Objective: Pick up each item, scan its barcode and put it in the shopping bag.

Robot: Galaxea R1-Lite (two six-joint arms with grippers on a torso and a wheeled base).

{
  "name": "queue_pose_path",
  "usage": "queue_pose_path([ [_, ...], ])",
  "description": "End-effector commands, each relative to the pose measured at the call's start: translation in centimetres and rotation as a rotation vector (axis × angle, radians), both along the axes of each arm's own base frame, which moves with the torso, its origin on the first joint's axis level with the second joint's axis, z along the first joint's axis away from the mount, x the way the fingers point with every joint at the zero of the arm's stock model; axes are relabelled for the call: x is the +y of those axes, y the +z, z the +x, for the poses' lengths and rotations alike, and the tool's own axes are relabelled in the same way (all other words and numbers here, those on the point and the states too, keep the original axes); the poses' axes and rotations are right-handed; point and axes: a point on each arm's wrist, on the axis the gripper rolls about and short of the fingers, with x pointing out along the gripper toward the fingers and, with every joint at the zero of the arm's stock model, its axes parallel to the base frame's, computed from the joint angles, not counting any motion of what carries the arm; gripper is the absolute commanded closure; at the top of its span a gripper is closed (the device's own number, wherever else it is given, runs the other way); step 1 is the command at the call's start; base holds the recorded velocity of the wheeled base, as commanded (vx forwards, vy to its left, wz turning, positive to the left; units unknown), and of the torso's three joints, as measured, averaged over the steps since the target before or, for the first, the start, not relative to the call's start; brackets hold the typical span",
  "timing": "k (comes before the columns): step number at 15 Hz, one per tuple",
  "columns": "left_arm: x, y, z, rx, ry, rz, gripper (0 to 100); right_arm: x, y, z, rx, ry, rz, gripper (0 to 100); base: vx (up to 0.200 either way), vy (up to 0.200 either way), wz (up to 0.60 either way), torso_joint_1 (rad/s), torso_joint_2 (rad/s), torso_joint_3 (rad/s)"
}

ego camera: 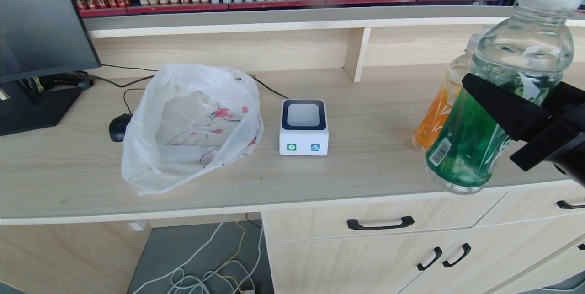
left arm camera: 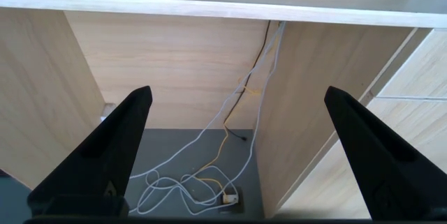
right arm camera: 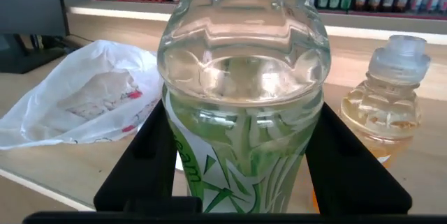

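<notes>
Green bottle in right claw, orange bottle behind, scanner leftward

You've got a light wood worktop, drawers below, cables on grey floor, stocked shelf behind, monitor at left.

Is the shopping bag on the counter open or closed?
Open: the white plastic shopping bag has its mouth spread wide, and its inside is visible.
</notes>
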Motion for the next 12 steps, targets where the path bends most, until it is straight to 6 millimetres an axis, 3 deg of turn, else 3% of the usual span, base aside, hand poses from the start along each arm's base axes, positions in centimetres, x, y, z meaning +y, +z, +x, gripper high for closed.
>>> queue_pose_path([
  [1, 0.00, 0.00, 0.00, 0.000, 0.001, -0.001, 0, 0.03, 0.26, 0.19, 0.002, -0.001, 0.021, 100, 0.000, 0.200, 0.00, 0.002, 0.01, -0.002],
  [6, 0.00, 0.02, 0.00, -0.002, 0.001, -0.001, 0, 0.20, -0.08, 0.40, 0.027, 0.012, 0.038, 100, 0.000, 0.200, 0.00, 0.002, 0.00, 0.002],
  [12, 0.00, 0.02, 0.00, -0.002, 0.001, 0.002, 0, 0.11, 0.66, 0.52, 0.007, -0.068, 0.024, 100, 0.000, 0.000, 0.00, 0.000, 0.00, 0.000],
])
